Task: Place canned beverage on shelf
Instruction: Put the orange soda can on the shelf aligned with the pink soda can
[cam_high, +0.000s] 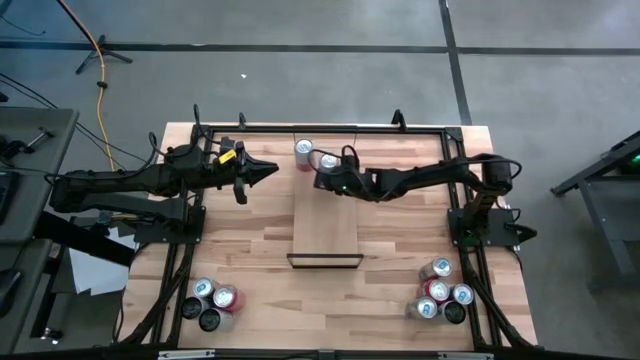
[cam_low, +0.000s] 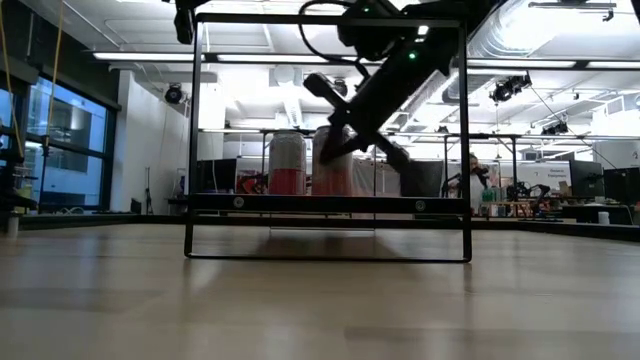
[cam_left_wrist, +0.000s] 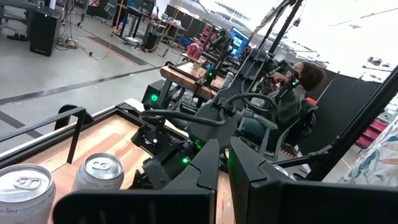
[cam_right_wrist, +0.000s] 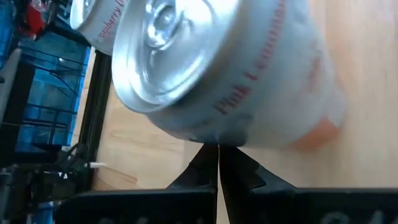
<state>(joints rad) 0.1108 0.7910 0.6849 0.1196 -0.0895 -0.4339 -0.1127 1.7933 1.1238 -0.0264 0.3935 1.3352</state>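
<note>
Right pincer fingers together, tips against a can on the shelf's far end, beside second can; left pincer together, hovering left

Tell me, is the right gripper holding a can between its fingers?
No, the right gripper is shut with its fingertips pressed together just beside the can, gripping nothing.

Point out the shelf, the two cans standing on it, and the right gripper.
shelf (cam_high: 326, 228), high view, bare plank surface
left can (cam_high: 304, 149), high view, its lid
right can (cam_high: 329, 161), high view, its lid
right gripper (cam_high: 320, 181), high view, closed fingertips beside that can
</note>
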